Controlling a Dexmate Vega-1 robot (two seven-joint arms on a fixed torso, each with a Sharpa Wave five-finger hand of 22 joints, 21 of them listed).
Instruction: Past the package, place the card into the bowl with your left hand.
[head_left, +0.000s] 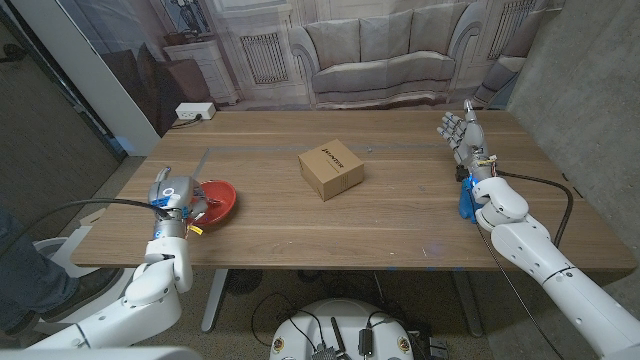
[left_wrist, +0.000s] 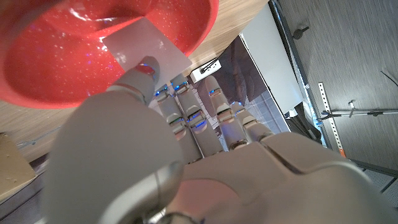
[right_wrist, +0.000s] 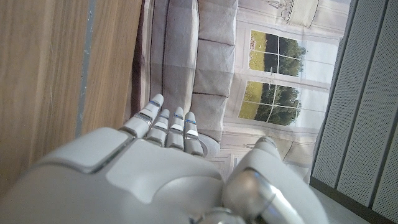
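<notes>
The white card (left_wrist: 144, 45) sits over the inside of the red bowl (left_wrist: 50, 68), tilted, one corner pinched by the left hand (left_wrist: 155, 143) between thumb and fingers; its long axis cannot be told from the visible part. In the head view the bowl (head_left: 222, 199) stands near the table's (head_left: 400, 230) left front corner, close to the left edge, with the left hand (head_left: 176, 195) at its rim. The cardboard package (head_left: 331, 170) lies at mid-table, well apart from the bowl, with bare wood between them and all round it. The right hand (head_left: 462, 135) stands upright near the right edge, fingers straight and apart, holding nothing, well apart from the package.
</notes>
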